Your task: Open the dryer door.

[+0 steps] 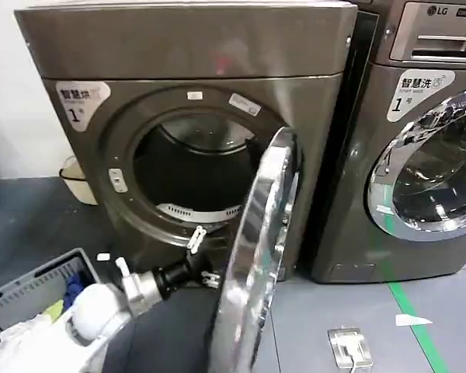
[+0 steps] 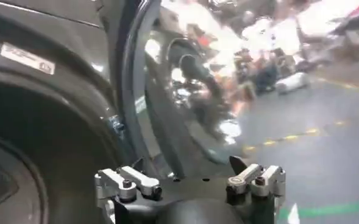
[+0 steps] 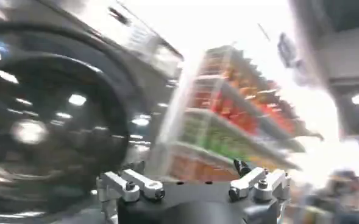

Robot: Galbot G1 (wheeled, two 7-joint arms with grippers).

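The dryer (image 1: 179,47), dark bronze-grey with a white "1" sticker, stands with its round porthole (image 1: 194,171) uncovered. The dryer door (image 1: 260,233) is swung out, and its chrome rim faces me edge-on. My left arm reaches in from the lower left. My left gripper (image 1: 203,258) sits between the porthole and the door's inner side, low down. In the left wrist view the left gripper (image 2: 188,167) is open with nothing between its fingers. The dryer door's (image 2: 136,91) edge and reflecting rim rise just ahead. My right gripper (image 3: 188,170) is open and empty, held off to the side.
The LG-marked machine (image 1: 419,155) stands to the right, its door shut. A grey laundry basket (image 1: 31,291) with clothes is at the lower left. A white basin (image 1: 78,183) sits by the wall. A metal bracket (image 1: 349,347) and green tape (image 1: 412,311) lie on the floor.
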